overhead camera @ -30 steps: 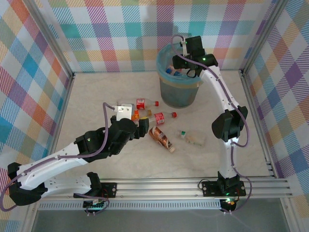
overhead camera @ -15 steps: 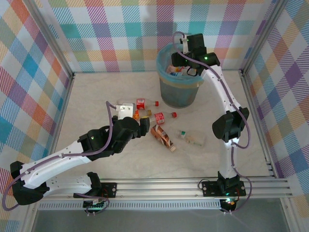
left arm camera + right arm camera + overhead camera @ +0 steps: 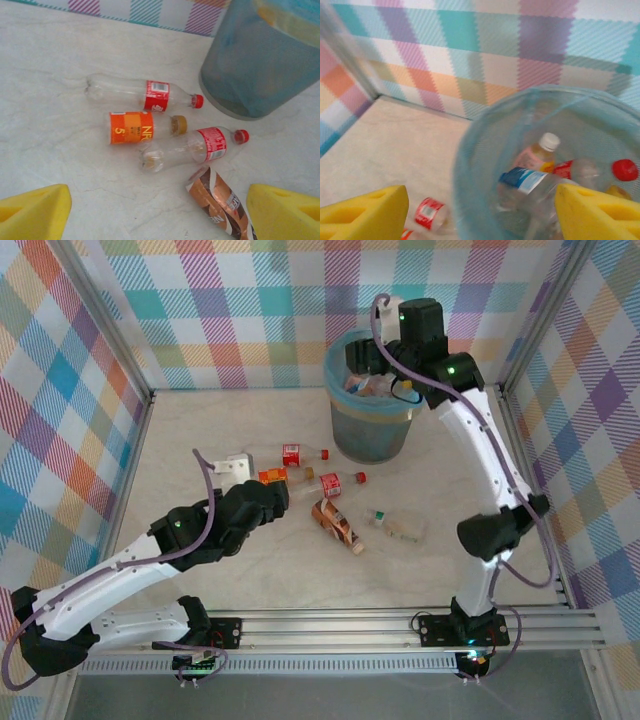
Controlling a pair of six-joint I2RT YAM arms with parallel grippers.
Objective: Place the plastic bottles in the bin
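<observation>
Left wrist showed your left end effector (image 3: 155,200) released, bare counter (image 3: 100,195) beneath; right end effector (image 3: 477,200) released over the bin (image 3: 461,165) rim.

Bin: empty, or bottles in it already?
Not empty. In the right wrist view the bin holds a blue-labelled bottle, a red-capped bottle and a white-capped bottle.

On the orange-labelled bottle (image 3: 131,128) I can make out a white "5" and, next to it, the letters "NF", with the rest of the word curving out of sight. The brown bottle (image 3: 216,196) has white lettering that seems to begin "NE", but it is too small to read further. The white print on the far red-labelled bottle (image 3: 157,95) and on the near red-labelled bottle (image 3: 212,144) is too blurred to read.
</observation>
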